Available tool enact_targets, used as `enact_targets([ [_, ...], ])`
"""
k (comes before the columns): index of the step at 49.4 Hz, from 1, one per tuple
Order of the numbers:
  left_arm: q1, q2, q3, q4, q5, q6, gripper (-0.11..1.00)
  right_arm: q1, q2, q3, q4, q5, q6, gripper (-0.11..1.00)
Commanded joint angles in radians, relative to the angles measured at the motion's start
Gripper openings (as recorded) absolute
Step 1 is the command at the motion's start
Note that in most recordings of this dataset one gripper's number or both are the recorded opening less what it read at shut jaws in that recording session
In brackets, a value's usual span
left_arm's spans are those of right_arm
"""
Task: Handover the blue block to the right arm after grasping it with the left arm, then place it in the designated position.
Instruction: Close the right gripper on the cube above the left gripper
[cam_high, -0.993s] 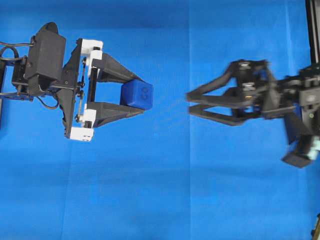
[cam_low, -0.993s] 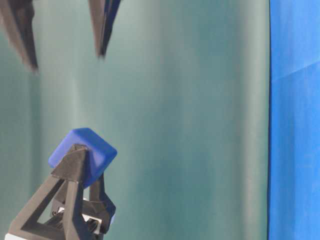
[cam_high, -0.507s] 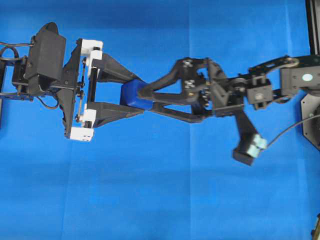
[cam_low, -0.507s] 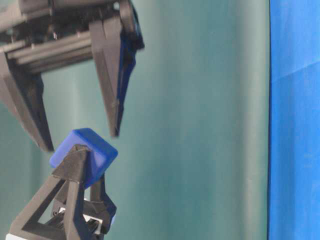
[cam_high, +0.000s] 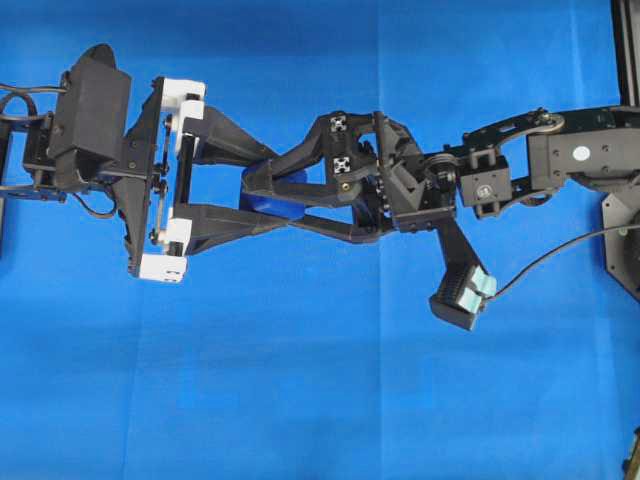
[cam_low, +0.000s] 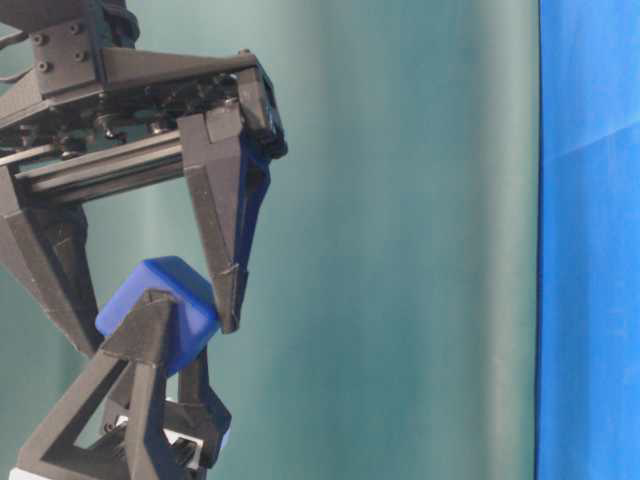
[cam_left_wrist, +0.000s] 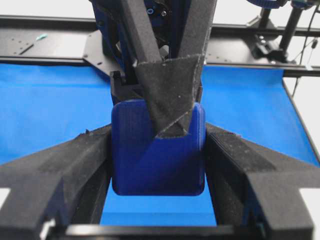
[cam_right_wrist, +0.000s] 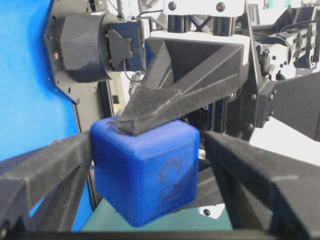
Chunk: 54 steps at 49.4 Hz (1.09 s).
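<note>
The blue block (cam_low: 165, 298) hangs above the blue cloth (cam_high: 300, 380), pinched between the two fingers of my left gripper (cam_left_wrist: 157, 150); it fills the gap between the pads (cam_left_wrist: 227, 165). My right gripper (cam_right_wrist: 147, 155) has come in from the right and stands open, with one finger (cam_low: 228, 270) on each side of the block. In the right wrist view the left finger (cam_right_wrist: 50, 170) is against the block's side and a narrow gap shows at the right finger (cam_right_wrist: 250, 165). From overhead the right arm's fingers (cam_high: 300, 175) hide part of the block.
A black frame rail (cam_high: 625, 50) runs along the right edge of the cloth, with the right arm's base and a cable (cam_high: 560, 260) beside it. A green backdrop (cam_low: 400, 250) stands behind the grippers.
My right gripper has moved left, from well apart to straddling the block, still open. The left gripper and the block have stayed in place.
</note>
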Motion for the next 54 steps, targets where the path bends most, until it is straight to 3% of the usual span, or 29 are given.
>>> enact_targets([
  [1, 0.0, -0.018, -0.011, 0.0, -0.005, 0.0, 0.48, 0.0, -0.011, -0.029, 0.003, -0.003, 0.002, 0.96],
  [18, -0.002, -0.018, -0.011, 0.0, -0.002, 0.0, 0.48, -0.002, -0.011, -0.029, 0.003, 0.006, 0.005, 0.93],
  [28, 0.0, -0.018, -0.011, 0.0, -0.002, -0.002, 0.48, 0.0, -0.011, -0.032, 0.008, 0.058, 0.017, 0.51],
  [41, -0.005, -0.018, -0.012, 0.0, -0.002, 0.009, 0.48, -0.003, -0.011, -0.037, 0.012, 0.069, 0.072, 0.52],
  [54, -0.006, -0.018, -0.012, 0.0, -0.002, 0.006, 0.48, -0.003, -0.011, -0.037, 0.012, 0.069, 0.075, 0.52],
])
